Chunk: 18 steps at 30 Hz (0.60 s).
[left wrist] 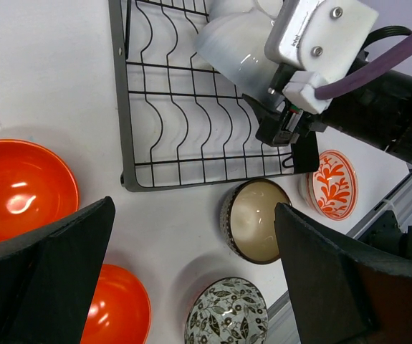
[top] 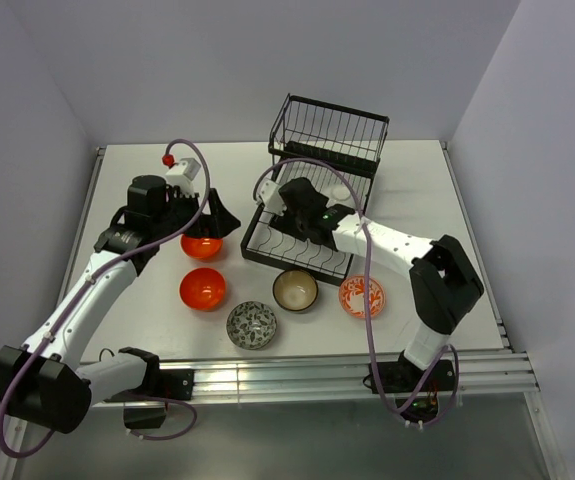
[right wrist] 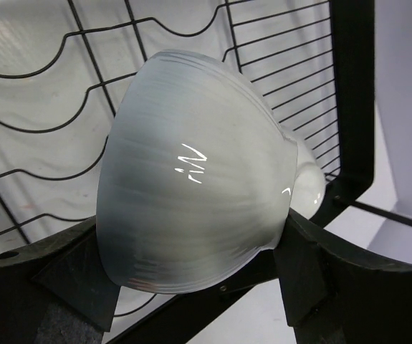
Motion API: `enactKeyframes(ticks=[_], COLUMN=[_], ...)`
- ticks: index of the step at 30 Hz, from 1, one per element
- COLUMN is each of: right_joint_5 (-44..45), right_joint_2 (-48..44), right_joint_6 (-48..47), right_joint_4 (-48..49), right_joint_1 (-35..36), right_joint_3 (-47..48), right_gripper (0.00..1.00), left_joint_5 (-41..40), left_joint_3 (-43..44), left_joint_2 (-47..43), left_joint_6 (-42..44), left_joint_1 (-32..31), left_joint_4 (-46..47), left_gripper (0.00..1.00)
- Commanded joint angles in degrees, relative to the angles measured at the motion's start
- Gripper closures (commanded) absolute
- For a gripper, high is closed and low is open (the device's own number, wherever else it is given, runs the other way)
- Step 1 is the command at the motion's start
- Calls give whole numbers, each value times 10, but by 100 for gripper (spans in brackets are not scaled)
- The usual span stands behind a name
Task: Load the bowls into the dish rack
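The left jaws are released and spread wide, with nothing between them, hanging over the counter (top: 422, 180). Close beneath them sits 1 orange-red bowl (top: 203, 246), upright and partly hidden by 1 jaw in the wrist view. A second red bowl (top: 203, 289) stands just nearer the arm bases, apart from the first. To the right of these jaws, along the near side of the dish rack (top: 332, 130), 3 more bowls stand upright in a loose row on the counter. They are a grey patterned bowl (top: 252, 325), a brown bowl (top: 295, 290) with a dark rim just beside the rack's front edge, and an orange-and-white bowl (top: 363, 297). The right jaws are clenched on a white bowl (right wrist: 191, 193), gripping its wall from both sides and holding it tilted on its side over the wavy wires of the rack's flat tray. Whether it touches the wires I cannot tell. Just beyond these jaws, the rim of a second white bowl (right wrist: 312, 179) shows inside the rack.
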Motion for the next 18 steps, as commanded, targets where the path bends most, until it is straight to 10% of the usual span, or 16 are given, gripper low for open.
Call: enactKeyframes(ticks=[1,18], right_joint_5=[39,60], right_joint_2=[-4,52], right_joint_6=[-72,-270], right_joint_4=[100,297], right_joint_1=[1,2], right_joint_3=[2,-69], right_gripper=[100,100], left_joint_5=[-7,-18], left_joint_3=[19,10], left_joint_2=[-15,-26], left_joint_6=[16,22], left_joint_1=[4,7], left_joint_4=[3,-7], left_gripper=[0,0])
